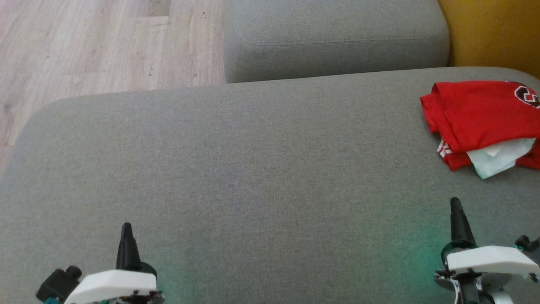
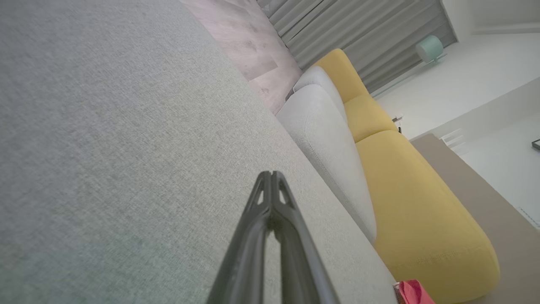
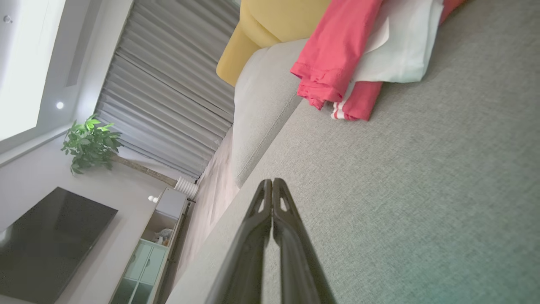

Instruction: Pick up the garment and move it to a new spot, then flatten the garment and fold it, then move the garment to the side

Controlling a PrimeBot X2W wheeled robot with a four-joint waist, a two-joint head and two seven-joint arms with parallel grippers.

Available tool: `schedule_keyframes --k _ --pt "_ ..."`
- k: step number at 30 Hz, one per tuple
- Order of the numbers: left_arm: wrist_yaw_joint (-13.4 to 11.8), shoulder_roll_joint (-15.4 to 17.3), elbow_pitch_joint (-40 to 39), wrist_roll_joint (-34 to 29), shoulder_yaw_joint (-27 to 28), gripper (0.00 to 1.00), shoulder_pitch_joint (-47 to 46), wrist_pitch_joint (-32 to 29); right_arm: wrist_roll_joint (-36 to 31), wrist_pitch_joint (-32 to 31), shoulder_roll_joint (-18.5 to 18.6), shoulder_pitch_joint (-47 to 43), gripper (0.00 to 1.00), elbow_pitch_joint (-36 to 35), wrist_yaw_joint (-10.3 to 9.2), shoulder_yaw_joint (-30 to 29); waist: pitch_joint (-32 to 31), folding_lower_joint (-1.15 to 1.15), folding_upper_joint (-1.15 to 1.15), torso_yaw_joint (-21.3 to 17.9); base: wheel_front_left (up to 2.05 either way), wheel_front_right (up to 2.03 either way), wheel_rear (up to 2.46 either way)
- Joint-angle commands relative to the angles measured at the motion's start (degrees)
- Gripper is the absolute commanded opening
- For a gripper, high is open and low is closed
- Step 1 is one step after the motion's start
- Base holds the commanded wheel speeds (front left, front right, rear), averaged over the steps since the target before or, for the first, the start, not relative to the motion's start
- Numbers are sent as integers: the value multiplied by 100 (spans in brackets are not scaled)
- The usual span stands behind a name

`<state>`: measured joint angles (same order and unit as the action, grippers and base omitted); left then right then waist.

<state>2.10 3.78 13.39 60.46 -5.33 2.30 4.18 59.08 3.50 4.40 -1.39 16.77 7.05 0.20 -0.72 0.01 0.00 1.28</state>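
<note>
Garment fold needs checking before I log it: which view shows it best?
Head view: the garment lies nearly whole, folded, red with a white layer, cut at the right edge. Right wrist view gives its near end, cropped at top. Left wrist view catches a red corner.

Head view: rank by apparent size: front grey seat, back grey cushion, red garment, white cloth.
1. front grey seat
2. back grey cushion
3. red garment
4. white cloth
Cushion and garment run off frame.
</note>
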Motion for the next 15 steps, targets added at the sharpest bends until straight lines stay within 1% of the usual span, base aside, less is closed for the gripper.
schedule_keyframes --k 1,15 --pt "60 84 -140 160 188 0 -313 -36 170 -46 27 318 0 -215 28 23 2 0 0 -3 0 0 0" --pt "185 86 -89 1002 382 0 -448 -252 1025 -261 11 429 0 -233 32 -117 25 0 0 -36 0 0 0"
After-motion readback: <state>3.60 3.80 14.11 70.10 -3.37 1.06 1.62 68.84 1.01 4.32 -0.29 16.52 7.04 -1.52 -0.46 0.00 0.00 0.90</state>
